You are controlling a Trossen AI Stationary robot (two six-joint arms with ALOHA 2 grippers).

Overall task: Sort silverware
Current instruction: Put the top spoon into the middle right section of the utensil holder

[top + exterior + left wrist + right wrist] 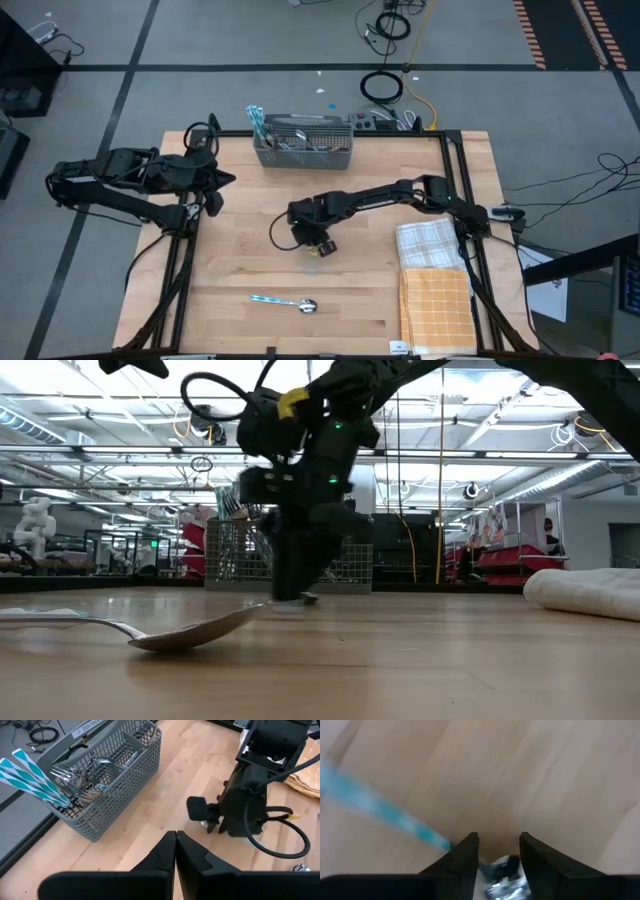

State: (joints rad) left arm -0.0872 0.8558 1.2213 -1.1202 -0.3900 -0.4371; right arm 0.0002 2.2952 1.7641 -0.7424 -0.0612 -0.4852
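My right gripper point(315, 243) is down at the table's middle, pointing down, closing on a blue-handled piece of silverware point(375, 807). In the low view the right gripper point(288, 592) reaches the tabletop. A second piece, a blue-handled spoon point(286, 302), lies flat on the wood near the table's near edge, and its bowl point(185, 632) faces up. The grey mesh basket point(305, 148) stands at the far edge with several pieces upright in it, two with blue-and-white handles point(30, 777). My left gripper point(175, 845) is shut and empty, hovering over the table's left edge. My right gripper has the shiny metal end point(502, 867) of the blue-handled piece between its two fingers, coming from above and pointing down. The blue handle point(420, 832) sticks out sideways past one finger point(467, 850). The piece is not yet lifted off the wood.
Two folded cloths lie at the table's right side, a white checked one point(428, 245) and an orange checked one point(436, 300). Bare wood lies between the basket and the right gripper point(212, 822). Cables run on the floor beyond the far edge.
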